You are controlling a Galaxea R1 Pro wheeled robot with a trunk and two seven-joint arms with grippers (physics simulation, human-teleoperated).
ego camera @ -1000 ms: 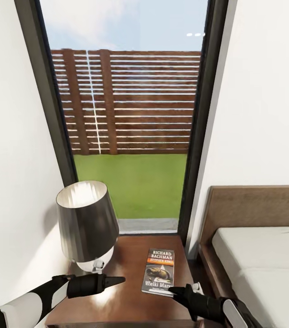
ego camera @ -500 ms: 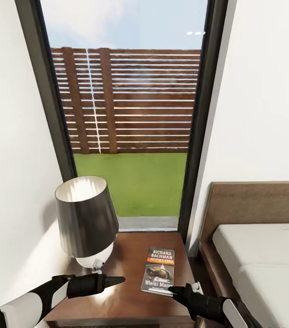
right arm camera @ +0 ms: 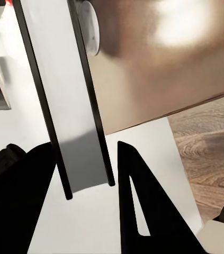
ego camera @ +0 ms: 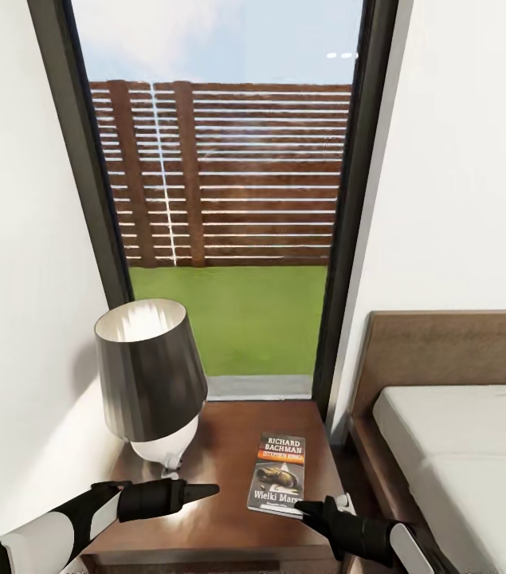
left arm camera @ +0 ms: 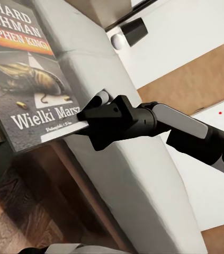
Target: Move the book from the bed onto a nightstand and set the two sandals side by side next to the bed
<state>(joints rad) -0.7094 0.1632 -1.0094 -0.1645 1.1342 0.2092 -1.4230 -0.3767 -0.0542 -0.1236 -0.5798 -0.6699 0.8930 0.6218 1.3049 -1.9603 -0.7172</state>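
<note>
Facing the nightstand, everything placed from it:
Window [ego camera: 225, 191]: tall, dark-framed, directly behind the nightstand; lawn and a slatted wooden fence outside.
Bed [ego camera: 460, 454]: just right of the nightstand, off-white mattress, brown headboard against the wall.
Nightstand [ego camera: 225, 454]: glossy reddish-brown tabletop between the left wall and the bed.
Lamp [ego camera: 149, 379]: on the tabletop's left rear, dark shade, white base.
Book [ego camera: 279, 473]: held in the air by the right claw above the tabletop's right half, cover up, "Richard Bachman" readable.
Right claw [ego camera: 308, 507]: at the book's near right corner; the right wrist view shows the book's edge [right arm camera: 77, 121] between its two fingers [right arm camera: 143, 201], so it is grasping the book.
Left claw [ego camera: 205, 490]: above the tabletop's near left, tips clenched together, well apart from the book.
</note>
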